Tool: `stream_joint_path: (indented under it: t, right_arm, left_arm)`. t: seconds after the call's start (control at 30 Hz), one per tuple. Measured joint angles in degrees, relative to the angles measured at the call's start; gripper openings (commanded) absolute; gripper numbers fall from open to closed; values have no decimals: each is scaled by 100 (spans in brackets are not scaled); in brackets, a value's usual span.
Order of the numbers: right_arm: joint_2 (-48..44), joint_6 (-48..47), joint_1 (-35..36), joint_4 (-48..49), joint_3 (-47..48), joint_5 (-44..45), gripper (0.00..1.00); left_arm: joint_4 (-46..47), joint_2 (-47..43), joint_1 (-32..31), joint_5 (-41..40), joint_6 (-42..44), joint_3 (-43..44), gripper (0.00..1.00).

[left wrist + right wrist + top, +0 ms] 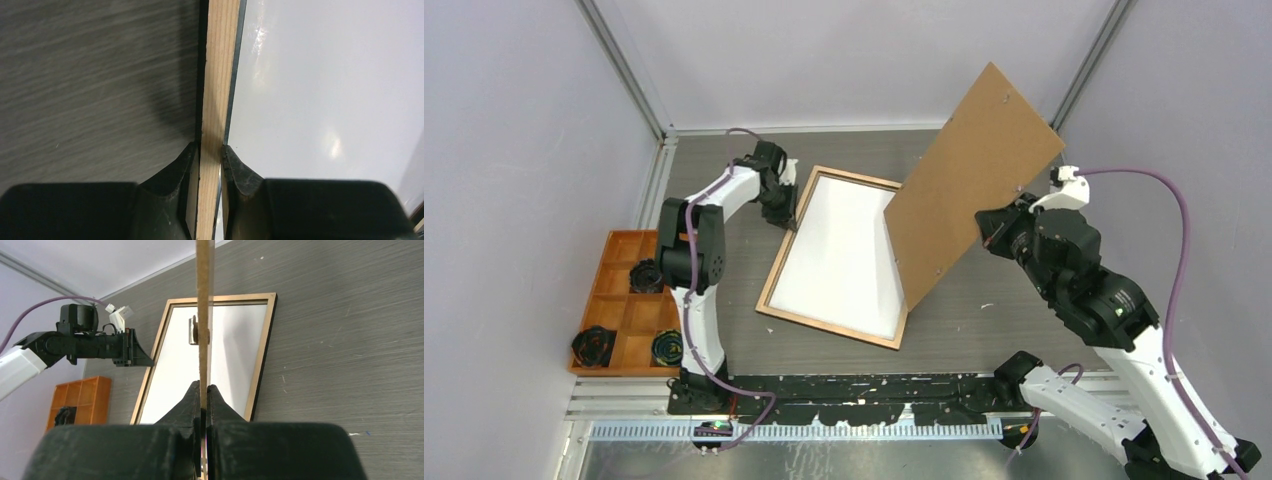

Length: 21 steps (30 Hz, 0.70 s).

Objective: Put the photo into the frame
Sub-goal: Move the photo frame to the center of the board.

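So here's what I'm looking at from my end: the frame (827,327) lies flat on the table (984,320) with its light wood back facing up, roughly in the middle and turned a bit at an angle. The photo (839,255) sits inside the rails and fills the opening, but only a blank, glossy white side shows, so I can't see the print at all. The left gripper (211,150) is partway along the left side of the frame, one finger on each side of the left rail, both tight against the wood with no gap I can spot, so I'd call that pinched on the rail. The right gripper (204,387) is clamped on the thin edge of the brown backing board (969,185), jaws nearly together. The board stands tilted up, with its low corner down by the frame's right rail and its high end toward the back wall. An orange tray (629,234) sits at the table's left edge.
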Motion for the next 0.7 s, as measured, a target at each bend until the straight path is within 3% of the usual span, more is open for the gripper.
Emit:
stream_joint_path:
  t: [0.17,0.3,0.53,0.7]
  right_arm:
    - [350,-2,-20,299,-7,-404,1]
    - [761,-2,-179,501,7,-1040,1]
    - [1561,299,-1298,750,203,-3281,1]
    - [1967,1298,-2409,2092,-240,-5248,1]
  left_arm:
    - [98,-466,271,-39,-197,-704,3]
    - [70,-739,348,131,-328,-1069,13]
    - [-151,-1134,529,699,-402,-1091,45]
    - [-415,-1639,1078,984,-216,-785,51]
